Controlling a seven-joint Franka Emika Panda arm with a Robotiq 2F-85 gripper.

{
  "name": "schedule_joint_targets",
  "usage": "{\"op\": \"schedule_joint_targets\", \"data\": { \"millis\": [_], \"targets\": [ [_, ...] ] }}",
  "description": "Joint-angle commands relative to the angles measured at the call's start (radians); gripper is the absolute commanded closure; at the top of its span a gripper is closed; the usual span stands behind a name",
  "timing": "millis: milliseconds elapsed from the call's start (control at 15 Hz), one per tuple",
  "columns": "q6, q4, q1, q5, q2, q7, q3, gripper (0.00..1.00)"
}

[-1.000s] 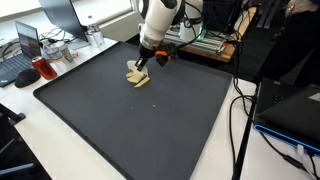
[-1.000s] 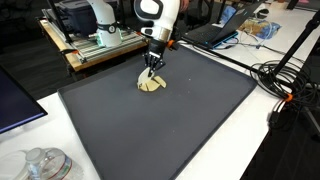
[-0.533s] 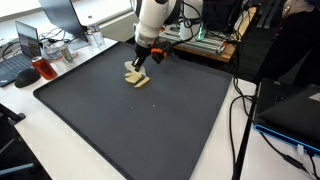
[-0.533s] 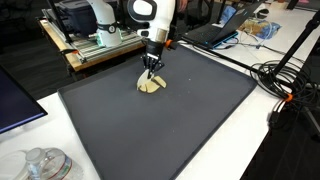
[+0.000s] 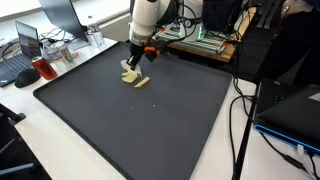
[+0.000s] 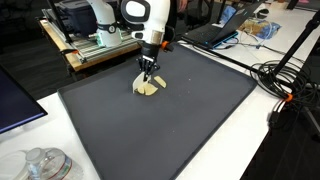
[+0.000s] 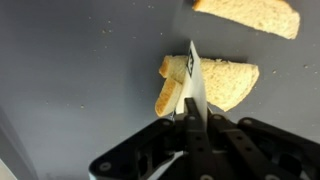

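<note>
**Ana:** Where is the hand (image 5: pixel 134 62)?

**Ben:** Over the far part of the black mat (image 5: pixel 150 125), close to the mat's far edge and well away from its near edge. The mat covers most of the white bench (image 5: pixel 45 140).

**Ana:** Are the fingers apart or together?

**Ben:** Together, clamped on a thin white sheet. In the wrist view it stands on edge between the two fingers, so what shows is its flat face at a slant, as a narrow strip.

**Ana:** Is that sheet off the mat?

**Ben:** I cannot tell. In both exterior views its lower end sits right at the mat's surface, and no gap is clear.

**Ana:** What else is on the mat?

**Ben:** A flat slice (image 7: pixel 232 82) of bread lies on the mat just beside the held sheet. Their outlines meet in the wrist view, but I cannot tell whether they really touch. Another slice (image 7: pixel 250 15) lies flat on the mat, apart from those two and cut off by the picture's edge.

**Ana:** And off the mat?

**Ben:** An open laptop (image 5: pixel 30 42) stands on the bench beyond a far corner of the mat.
</note>
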Motion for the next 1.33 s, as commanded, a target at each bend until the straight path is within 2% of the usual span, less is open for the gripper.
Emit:
{"op": "schedule_joint_targets", "data": {
  "millis": [0,467,667,733,1133,1267],
  "targets": [
    [0.032,0.034,-0.034,-0.011,0.067,-0.025,-0.026,0.99],
    [0.028,-0.014,-0.031,0.046,0.035,-0.126,0.027,0.99],
    [0.027,-0.048,-0.041,0.114,0.007,-0.226,0.064,0.99],
    [0.028,-0.059,-0.017,0.165,-0.003,-0.279,0.052,0.99],
    [-0.002,-0.093,0.003,0.483,-0.039,-0.571,0.082,0.99],
    [0.016,-0.105,0.025,0.536,-0.048,-0.639,0.068,0.99]
  ]
}}
